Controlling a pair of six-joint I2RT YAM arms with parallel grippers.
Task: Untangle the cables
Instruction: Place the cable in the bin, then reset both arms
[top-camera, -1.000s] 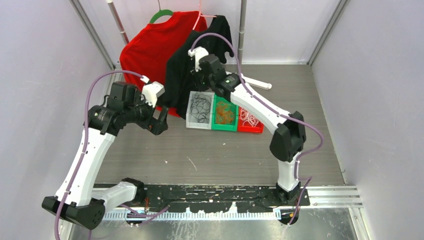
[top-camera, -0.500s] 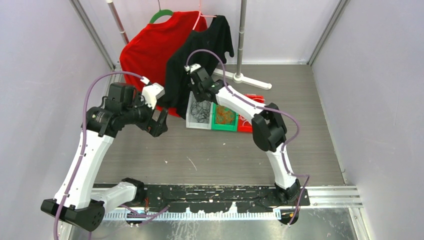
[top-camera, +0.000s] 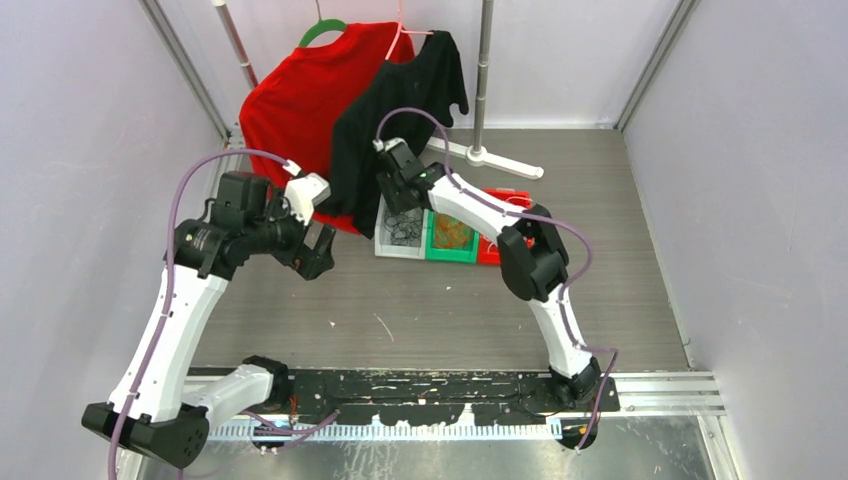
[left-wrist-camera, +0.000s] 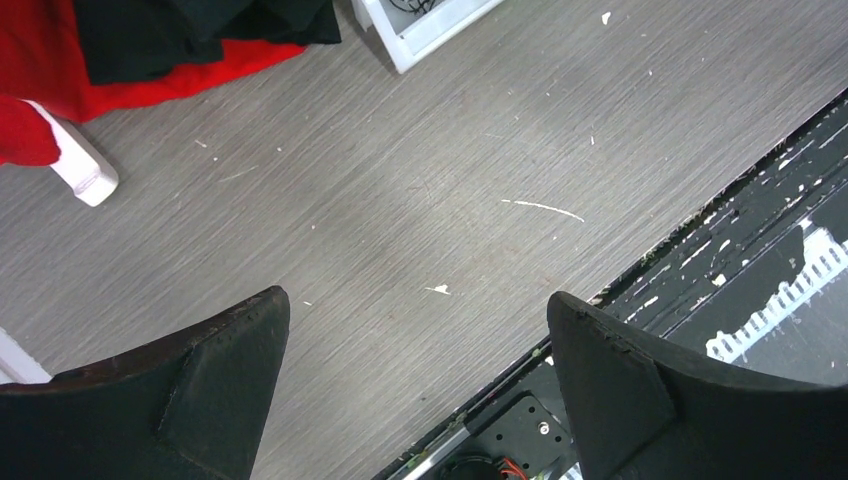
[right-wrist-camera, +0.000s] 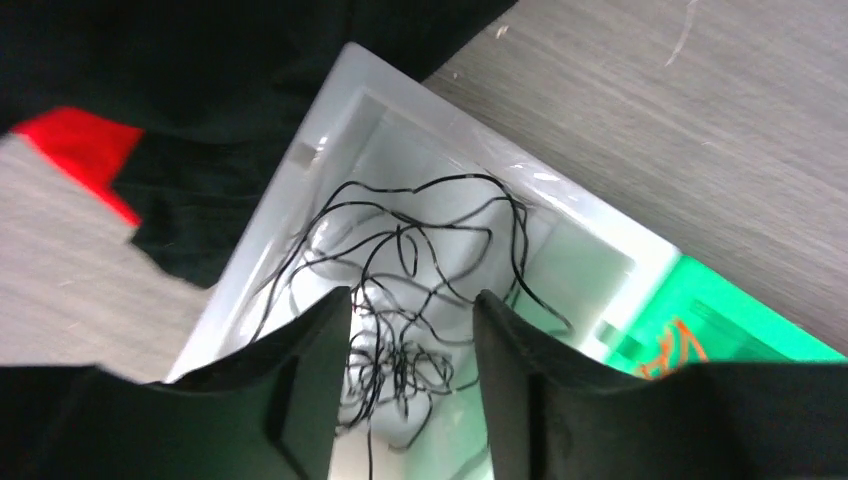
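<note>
Right wrist view: right gripper (right-wrist-camera: 410, 300) above white bin (right-wrist-camera: 300, 190), jaws parted partway, nothing clamped. Black cables (right-wrist-camera: 395, 365) in a loose tangle on bin floor, directly below the gap.

Judged step: handling black bunch at bin; drop or pick not determinable. Confirm no strand caught on either finger. Move straight up, slowly, watching for bunch rising along.

Orange-brown cables (top-camera: 452, 232) in green bin (top-camera: 448, 257), hard against white bin's side. Red bin (top-camera: 510, 196) beyond, mostly hidden by arm, contents unreadable.

Left gripper (left-wrist-camera: 415, 298) wide apart, empty, over bare bench (left-wrist-camera: 420, 180), well apart from bins.

Obstructions: hem of black shirt (right-wrist-camera: 200, 80) at bin's far corner, red shirt (right-wrist-camera: 80, 140) behind. Risk of snagging cloth on any sideways exit.
</note>
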